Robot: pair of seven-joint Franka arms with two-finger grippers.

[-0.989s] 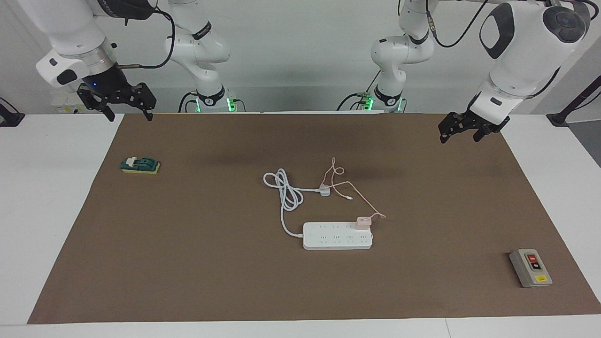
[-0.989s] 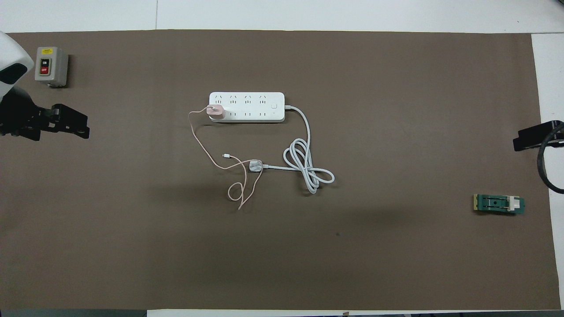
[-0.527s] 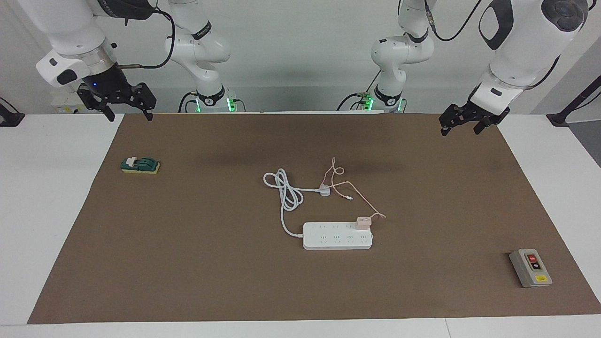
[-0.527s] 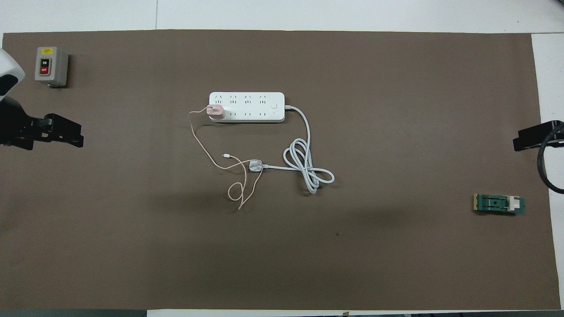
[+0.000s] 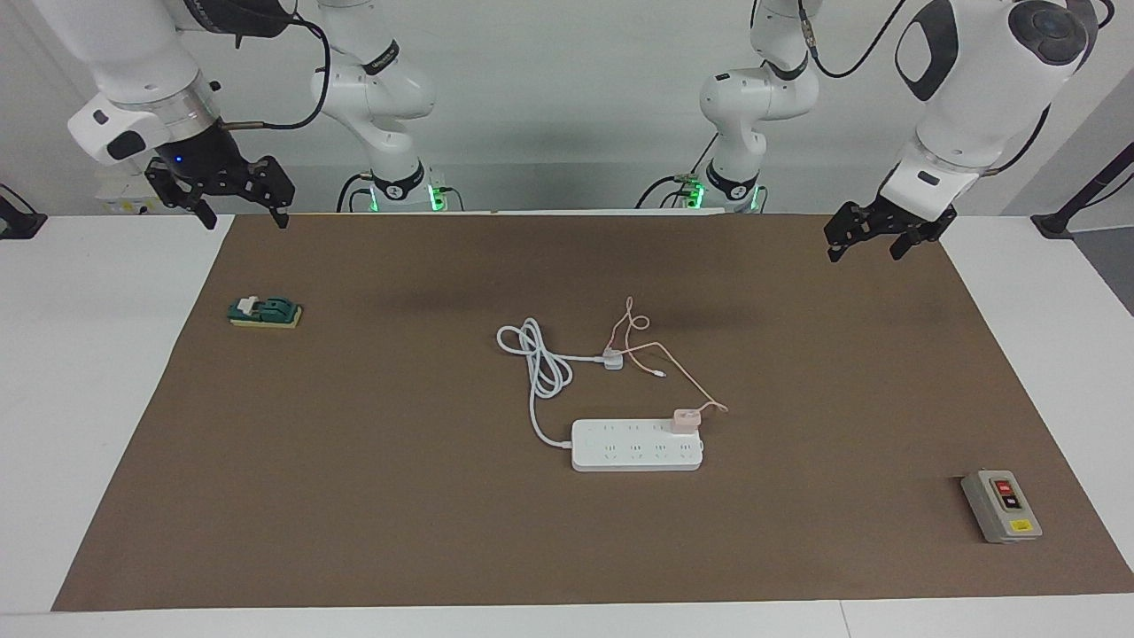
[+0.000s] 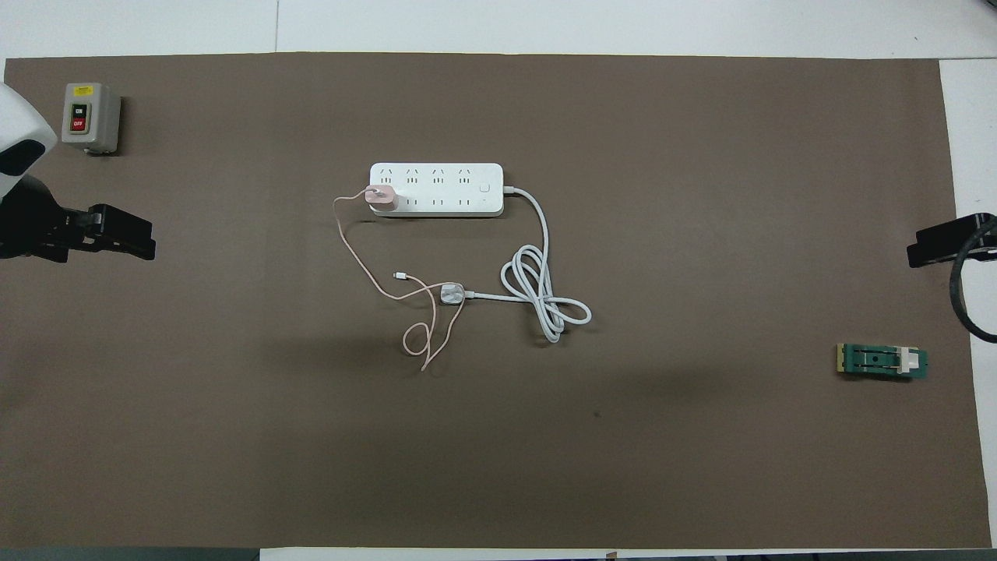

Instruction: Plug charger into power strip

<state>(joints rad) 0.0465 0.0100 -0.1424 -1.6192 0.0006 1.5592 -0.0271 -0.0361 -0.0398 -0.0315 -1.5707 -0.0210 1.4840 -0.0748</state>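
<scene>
Charger (image 5: 686,419) is seated in the end socket of the power strip (image 5: 636,446), well apart from both grippers. Left gripper (image 5: 865,240) and right gripper (image 5: 239,200) are held up, fingers apart, empty. Seating is best checked; no regrasp is needed.

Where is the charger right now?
The charger sits on the power strip, at its end toward the left arm, in the row nearer the robots. Both grippers are away from it.
</scene>
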